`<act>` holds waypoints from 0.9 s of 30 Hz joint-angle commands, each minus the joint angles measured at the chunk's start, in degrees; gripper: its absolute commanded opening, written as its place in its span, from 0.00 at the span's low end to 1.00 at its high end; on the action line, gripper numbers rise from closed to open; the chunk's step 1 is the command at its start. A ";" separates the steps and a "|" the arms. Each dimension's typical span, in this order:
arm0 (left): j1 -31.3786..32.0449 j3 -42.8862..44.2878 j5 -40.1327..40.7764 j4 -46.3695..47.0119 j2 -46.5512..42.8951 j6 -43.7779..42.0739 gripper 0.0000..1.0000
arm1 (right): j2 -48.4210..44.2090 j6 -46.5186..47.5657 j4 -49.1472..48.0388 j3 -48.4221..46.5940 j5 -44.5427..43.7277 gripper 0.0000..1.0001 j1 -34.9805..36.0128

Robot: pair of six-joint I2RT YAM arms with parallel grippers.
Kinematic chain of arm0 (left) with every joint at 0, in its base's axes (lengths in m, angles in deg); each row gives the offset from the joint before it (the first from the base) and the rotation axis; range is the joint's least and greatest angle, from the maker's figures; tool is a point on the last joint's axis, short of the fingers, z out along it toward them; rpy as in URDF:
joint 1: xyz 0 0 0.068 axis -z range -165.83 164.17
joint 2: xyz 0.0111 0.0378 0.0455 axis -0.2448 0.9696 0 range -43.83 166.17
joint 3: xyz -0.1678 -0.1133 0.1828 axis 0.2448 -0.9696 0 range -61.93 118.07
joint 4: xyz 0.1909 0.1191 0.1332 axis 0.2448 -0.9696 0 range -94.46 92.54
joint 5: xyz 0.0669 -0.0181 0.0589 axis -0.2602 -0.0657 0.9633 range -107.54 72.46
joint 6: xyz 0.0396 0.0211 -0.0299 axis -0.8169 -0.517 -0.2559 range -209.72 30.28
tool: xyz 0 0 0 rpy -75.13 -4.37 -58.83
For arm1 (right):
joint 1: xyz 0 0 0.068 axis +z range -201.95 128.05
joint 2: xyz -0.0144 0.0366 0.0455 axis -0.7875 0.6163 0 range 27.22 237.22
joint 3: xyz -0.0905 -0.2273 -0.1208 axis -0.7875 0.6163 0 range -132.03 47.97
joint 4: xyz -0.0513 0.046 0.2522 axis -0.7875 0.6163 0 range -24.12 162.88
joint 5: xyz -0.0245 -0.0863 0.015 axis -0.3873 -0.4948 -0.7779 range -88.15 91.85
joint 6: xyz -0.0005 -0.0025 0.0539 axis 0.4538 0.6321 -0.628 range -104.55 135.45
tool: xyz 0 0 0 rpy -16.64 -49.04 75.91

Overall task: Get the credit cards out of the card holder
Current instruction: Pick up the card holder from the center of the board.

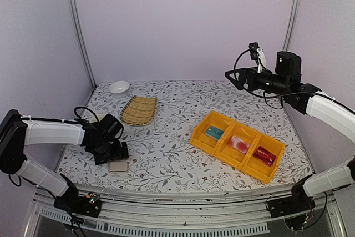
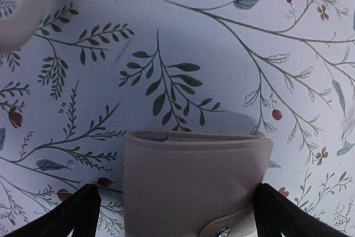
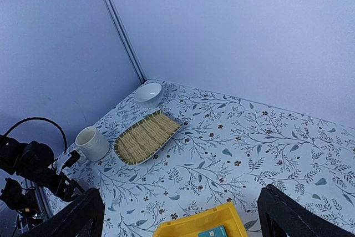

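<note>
Our left gripper (image 2: 178, 215) stands wide apart, straddling the closed holder (image 2: 188, 181) near the table's (image 1: 166, 154) front left. Our right gripper (image 3: 183, 215) hangs high, apart and empty. We see the teal card (image 1: 214, 132) and pink card (image 1: 239, 144) in neighbouring yellow trays (image 1: 204, 144).

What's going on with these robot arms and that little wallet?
The left gripper hangs open over the beige card holder, one finger on each side and not clamped on it. The holder lies folded and snapped shut near the left of the table, at its near edge. A teal card and a pinkish card with a red circle lie in separate compartments of the yellow tray, with a red item in the third. The right gripper is open, raised high and holding nothing.
</note>
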 commanded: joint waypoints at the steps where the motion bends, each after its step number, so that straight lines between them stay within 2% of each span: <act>1: -1.10 -3.20 -5.71 6.42 0.45 0.71 0.98 | 1.09 1.08 1.35 -1.31 -1.21 0.99 0.70; 6: -0.46 -4.39 -9.71 11.91 2.20 1.08 0.98 | 1.96 0.83 1.08 -1.53 -1.22 0.99 0.84; 11: 0.87 -4.73 -12.73 15.44 5.38 2.02 0.91 | 1.72 1.47 0.59 -1.19 -1.32 0.99 1.17; 15: 2.89 -4.69 -10.13 15.70 5.68 3.80 0.86 | 4.00 1.40 -1.74 -3.97 -1.00 0.99 1.28; 18: 4.76 -4.53 -6.20 15.85 4.54 4.45 0.77 | 8.49 1.23 -3.98 -10.41 0.50 0.99 1.69; 22: 5.03 -5.31 -6.12 18.55 3.83 5.52 0.61 | 13.90 0.50 -7.56 -15.80 1.51 0.99 2.69; 27: 6.32 -5.15 -7.46 21.99 5.03 5.41 0.35 | 13.53 -1.54 -10.10 -15.02 1.78 0.99 4.14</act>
